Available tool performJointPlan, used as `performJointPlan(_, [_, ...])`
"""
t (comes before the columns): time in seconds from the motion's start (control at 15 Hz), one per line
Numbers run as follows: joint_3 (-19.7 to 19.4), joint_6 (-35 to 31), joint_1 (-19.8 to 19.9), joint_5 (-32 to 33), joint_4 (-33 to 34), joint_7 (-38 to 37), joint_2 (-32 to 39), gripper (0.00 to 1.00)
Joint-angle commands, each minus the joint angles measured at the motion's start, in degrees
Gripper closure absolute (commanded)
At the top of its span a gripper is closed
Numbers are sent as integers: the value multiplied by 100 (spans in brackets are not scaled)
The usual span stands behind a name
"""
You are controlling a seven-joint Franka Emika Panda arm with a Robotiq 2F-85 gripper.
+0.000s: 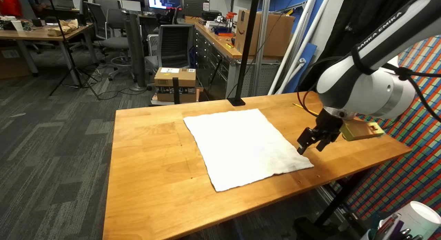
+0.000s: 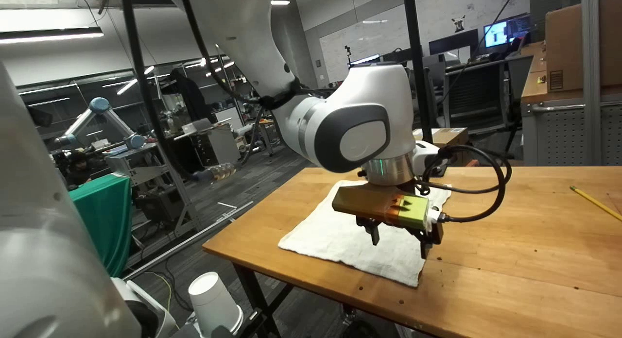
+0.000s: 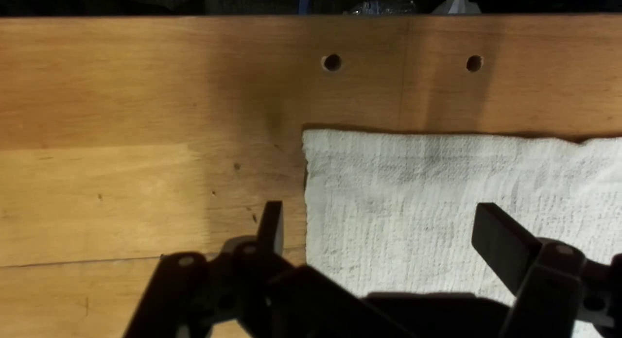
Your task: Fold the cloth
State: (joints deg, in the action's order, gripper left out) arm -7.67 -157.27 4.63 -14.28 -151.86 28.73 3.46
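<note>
1 gripper (image 3: 380, 222), jaws parted above an edge of the cloth (image 1: 244, 148), presumably to pinch it. 1 bench (image 1: 148, 185), beneath cloth, which lies flat, likely for easy folding.

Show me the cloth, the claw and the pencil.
Cloth (image 1: 243, 147): in an exterior view, its middle.
Claw (image 3: 379, 215): in the wrist view, its fingertips.
Pencil (image 2: 596, 203): in an exterior view, its shaft.

Wooden table (image 1: 148, 171), flat white cloth (image 1: 243, 147), pencil (image 2: 596, 203)
</note>
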Motion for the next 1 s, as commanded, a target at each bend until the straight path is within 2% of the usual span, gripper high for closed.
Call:
performJointPlan(0.0, [311, -234, 159, -434, 0, 423, 275, 0])
performJointPlan(0.47, [764, -450, 577, -739, -181, 838, 661, 0])
performJointPlan(0.67, [721, -575, 577, -943, -207, 1050, 788, 0])
performJointPlan(0.93, [746, -1402, 480, -979, -235, 985, 940, 0])
